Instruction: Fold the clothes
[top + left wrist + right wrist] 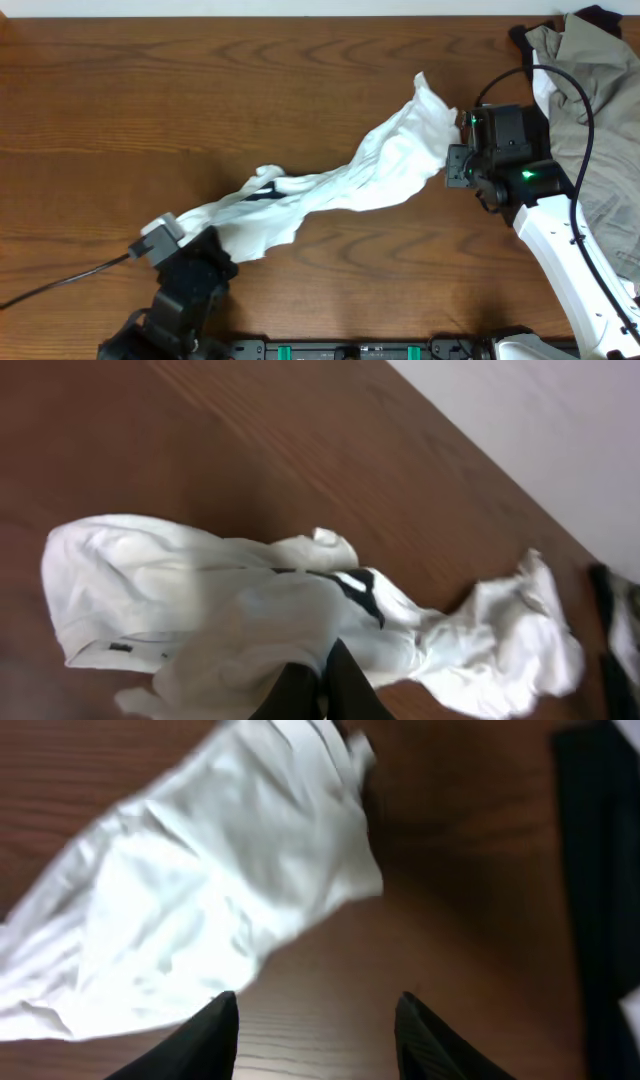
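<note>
Brown wood-grain table (150, 100). White T-shirt (370, 170) lies bunched in a long diagonal rope across the middle, with its black print (355, 585) partly folded into the creases. Left gripper (212, 243) is at the shirt's lower-left end, jaws clamped together with fabric pinched at the fingertips (335, 660). Right gripper (455, 165) is just beside the upper-right end, jaws roughly half apart over bare wood and holding nothing (318, 1005). Olive-grey garment (600, 100) is heaped at the far right edge.
</note>
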Controlling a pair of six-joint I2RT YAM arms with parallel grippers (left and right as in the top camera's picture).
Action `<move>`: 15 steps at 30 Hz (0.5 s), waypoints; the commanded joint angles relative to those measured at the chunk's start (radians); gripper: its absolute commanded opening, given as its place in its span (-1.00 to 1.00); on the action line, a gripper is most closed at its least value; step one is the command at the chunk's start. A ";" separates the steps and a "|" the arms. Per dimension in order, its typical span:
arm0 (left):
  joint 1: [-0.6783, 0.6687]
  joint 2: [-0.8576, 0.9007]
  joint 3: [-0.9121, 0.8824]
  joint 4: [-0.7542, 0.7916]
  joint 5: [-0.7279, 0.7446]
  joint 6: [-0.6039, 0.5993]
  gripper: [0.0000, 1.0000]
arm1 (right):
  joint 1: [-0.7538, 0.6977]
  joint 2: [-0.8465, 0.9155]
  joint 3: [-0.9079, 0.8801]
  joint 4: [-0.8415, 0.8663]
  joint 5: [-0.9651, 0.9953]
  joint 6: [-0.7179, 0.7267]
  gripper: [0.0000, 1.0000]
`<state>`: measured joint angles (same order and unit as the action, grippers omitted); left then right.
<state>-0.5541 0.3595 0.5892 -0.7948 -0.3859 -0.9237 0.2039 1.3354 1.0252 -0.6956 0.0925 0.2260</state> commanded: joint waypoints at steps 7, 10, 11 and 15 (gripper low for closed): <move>0.027 -0.002 0.015 -0.084 0.019 0.037 -0.88 | -0.006 0.058 0.000 0.140 -0.209 -0.093 0.01; 0.027 -0.002 0.015 -0.083 0.030 0.036 -0.88 | -0.006 0.118 0.000 0.231 -0.247 -0.093 0.01; 0.027 -0.002 0.015 -0.083 0.030 0.036 -0.89 | -0.006 0.147 0.000 0.272 -0.267 -0.093 0.01; 0.027 -0.002 0.015 -0.083 0.038 0.036 -0.88 | -0.002 0.272 0.000 0.430 -0.326 -0.093 0.06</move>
<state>-0.5320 0.3592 0.5892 -0.8761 -0.3534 -0.9077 0.2043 1.5520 1.0256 -0.2916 -0.1699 0.1474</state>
